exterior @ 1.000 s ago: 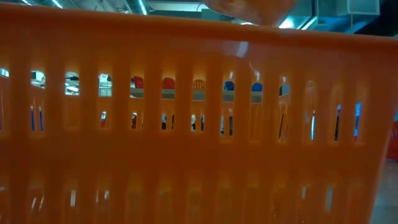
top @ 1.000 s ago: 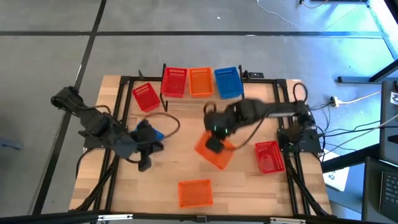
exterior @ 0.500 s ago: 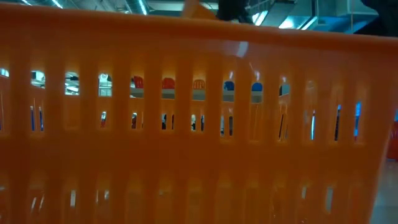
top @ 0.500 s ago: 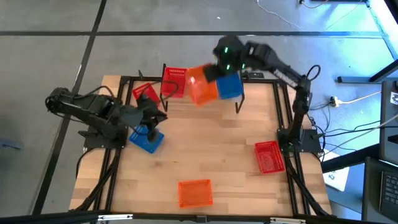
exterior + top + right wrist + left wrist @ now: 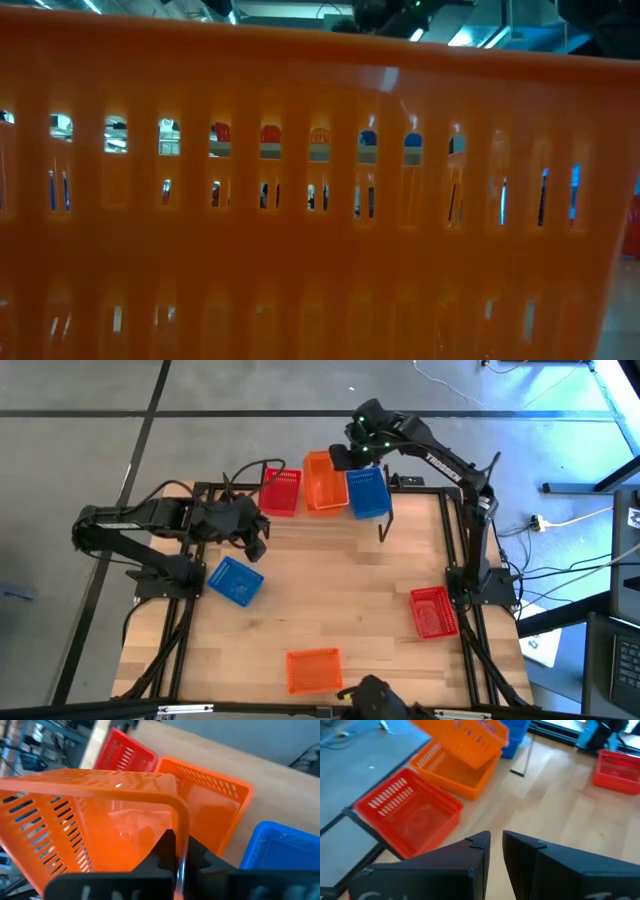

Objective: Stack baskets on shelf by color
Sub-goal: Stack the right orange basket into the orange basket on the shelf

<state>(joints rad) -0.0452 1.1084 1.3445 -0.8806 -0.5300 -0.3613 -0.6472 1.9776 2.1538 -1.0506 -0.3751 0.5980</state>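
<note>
My right gripper (image 5: 340, 458) is at the shelf (image 5: 384, 528) on the table's far side, shut on an orange basket (image 5: 322, 478). That basket is tilted over a second orange basket (image 5: 215, 802), which stands on the shelf between a red basket (image 5: 281, 490) and a blue one (image 5: 368, 492). My left gripper (image 5: 496, 847) hovers near the shelf's left end, slightly open, with nothing showing between its fingers. A sliver of red (image 5: 359, 895) shows under its body. A blue basket (image 5: 236, 580) lies flat on the table near it. My right gripper pinches the held orange basket's wall just below the rim (image 5: 179, 822), near a corner, with one finger inside and one outside. The basket is tilted above the shelf's orange basket. Whether its lower edge (image 5: 470, 757) touches that basket cannot be told.
A red basket (image 5: 432, 610) lies on the table near the right arm's base. Another orange basket (image 5: 313, 668) sits at the near edge and fills the low view (image 5: 320, 230). A dark shape (image 5: 372, 695) shows at the near edge. Black rails run along both sides.
My right gripper has carried the orange basket from the table's middle up and toward the far edge, to above the shelf's orange basket. My left gripper has moved from beside the blue basket toward the far edge and the shelf's left end. The blue basket stays on the table.
</note>
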